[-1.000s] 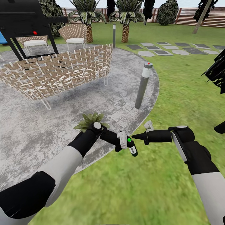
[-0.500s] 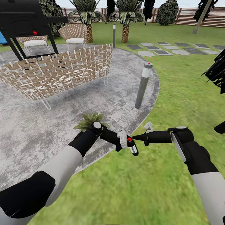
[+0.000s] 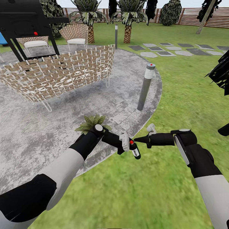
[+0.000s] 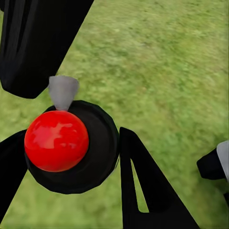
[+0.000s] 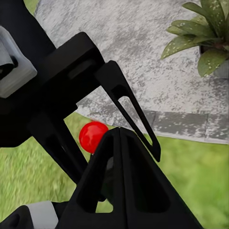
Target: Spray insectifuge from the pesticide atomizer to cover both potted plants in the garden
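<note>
Atomizer (image 3: 135,150): gripped over the grass just off the patio (image 3: 38,133) edge, red ball on top, likely held low to aim at the plant (image 3: 91,121).
Left gripper (image 3: 129,147): fingers (image 4: 143,191) clenched on the atomizer, black body wedged between them.
Right gripper (image 3: 137,139): fingers pressed together into 1 point, holding nothing, tip right at the red ball; looks set to work the trigger.
Plant: 1 in sight, on the patio behind the left wrist.

White forearms, black elbow and wrist housings, black triangular slotted claw fingers (image 5: 125,181).
</note>
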